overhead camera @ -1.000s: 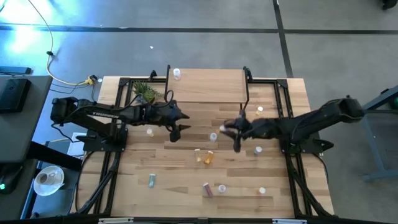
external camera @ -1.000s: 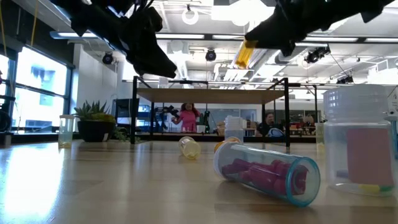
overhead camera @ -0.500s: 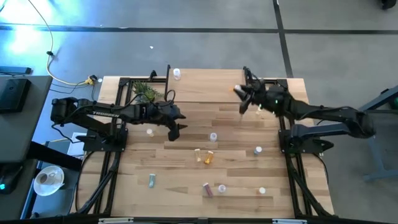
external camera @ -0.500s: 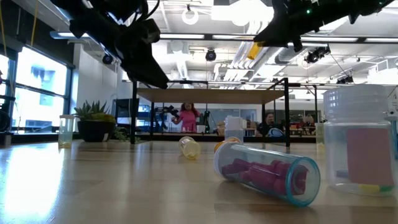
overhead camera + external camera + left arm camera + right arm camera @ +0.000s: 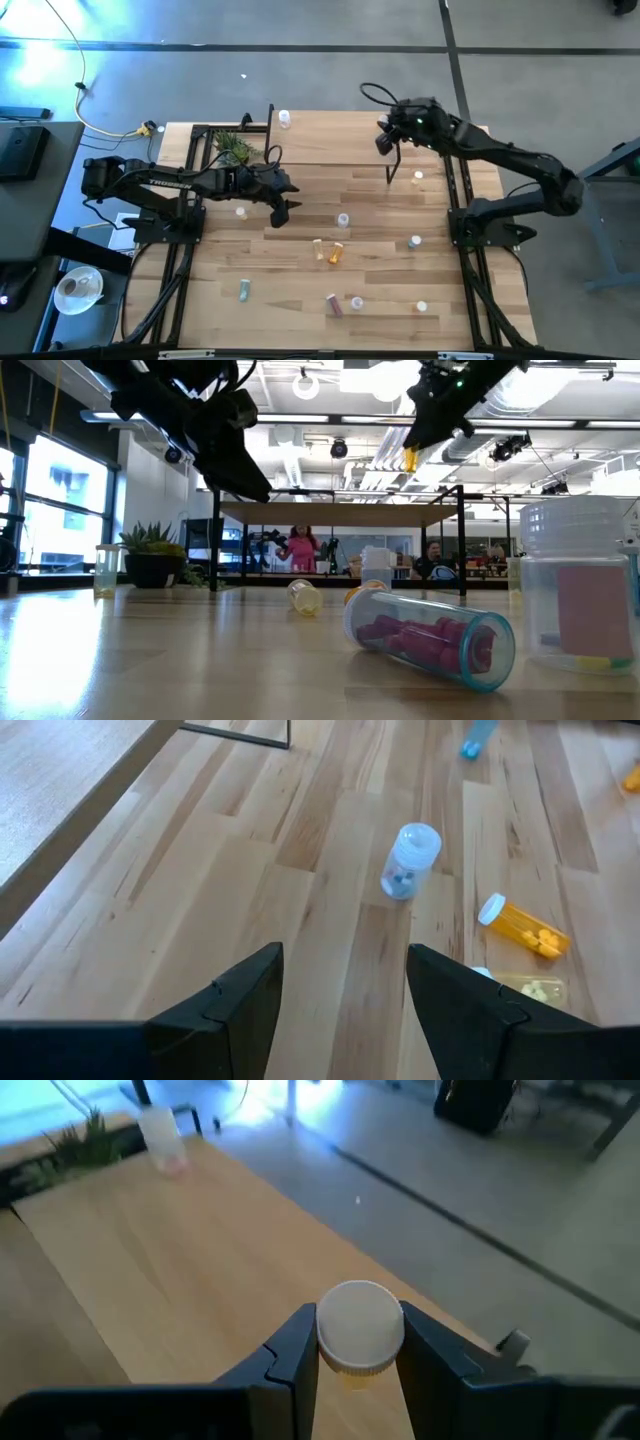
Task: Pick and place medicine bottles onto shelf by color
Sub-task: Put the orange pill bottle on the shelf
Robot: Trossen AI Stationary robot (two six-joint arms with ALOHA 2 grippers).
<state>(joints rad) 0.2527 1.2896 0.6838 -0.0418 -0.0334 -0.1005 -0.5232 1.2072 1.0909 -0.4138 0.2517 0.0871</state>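
My right gripper (image 5: 384, 143) is shut on a yellow medicine bottle (image 5: 410, 458) with a white cap (image 5: 360, 1325), held high over the right end of the shelf (image 5: 330, 138). A clear bottle (image 5: 284, 118) stands on the shelf's far left corner. My left gripper (image 5: 283, 196) hangs open and empty above the table, near the shelf's left front leg. Ahead of it on the table are a clear bottle (image 5: 408, 860) and an orange one (image 5: 520, 925). My right gripper pinches the yellow bottle between its two fingers (image 5: 300, 1342), one on each side at the cap end (image 5: 352, 1368). The cap faces back toward the wrist. The bottle is lifted clear, above the shelf's top board, its yellow body showing below the fingers in the low view.
Several more bottles lie or stand on the table's near half, among them a blue one with purple pills (image 5: 430, 635) and a large clear one (image 5: 585, 590). A small potted plant (image 5: 232, 148) stands left of the shelf. Black frame rails run along both table sides.
My right gripper has carried the yellow bottle from above the table's middle up and toward the far right, to above the shelf's right end, turning as it went. The bottle stays held and clear of everything. My left gripper has tipped slightly.
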